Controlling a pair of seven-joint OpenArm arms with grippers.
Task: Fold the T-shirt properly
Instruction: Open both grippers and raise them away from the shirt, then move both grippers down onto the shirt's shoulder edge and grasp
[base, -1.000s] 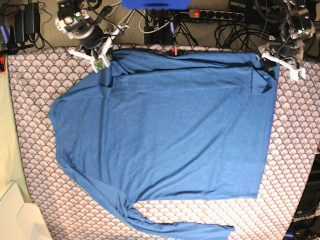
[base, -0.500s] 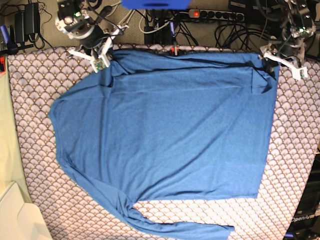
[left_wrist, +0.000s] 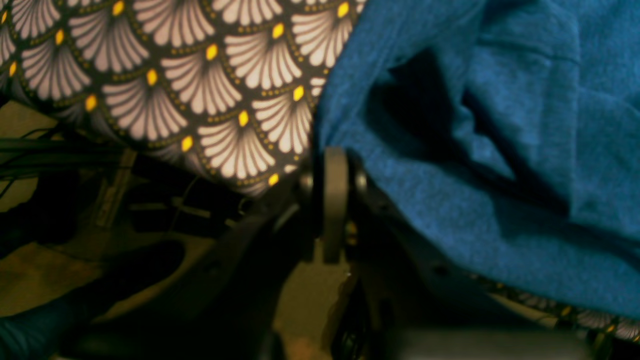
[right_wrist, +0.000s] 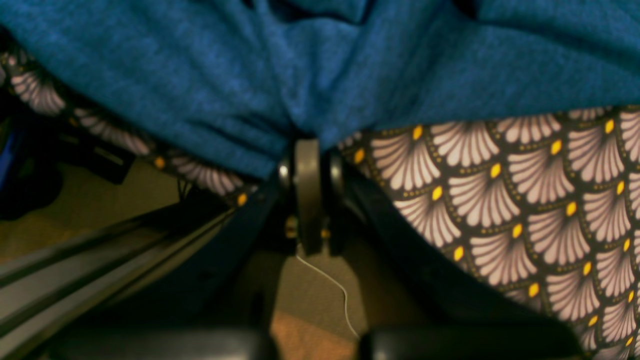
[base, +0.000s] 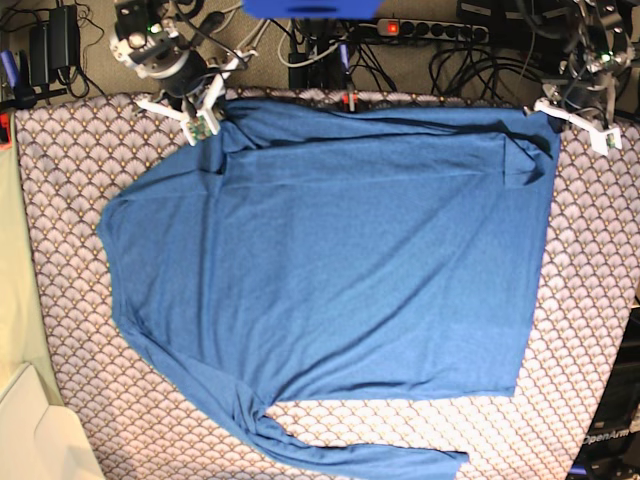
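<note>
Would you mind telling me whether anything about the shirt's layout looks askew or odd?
Yes. The T-shirt is not lying flat: one sleeve trails crumpled along the near edge of the patterned cloth, and a small flap is folded over at the far corner.

The T-shirt (base: 330, 270) lies spread, but not flat, on the cloth (base: 70, 170), which shows all around it. The right gripper (base: 200, 118) is at the T-shirt's far left corner. The left gripper (base: 560, 112) is at its far right corner. Cables (base: 470, 60) lie behind the cloth.
</note>
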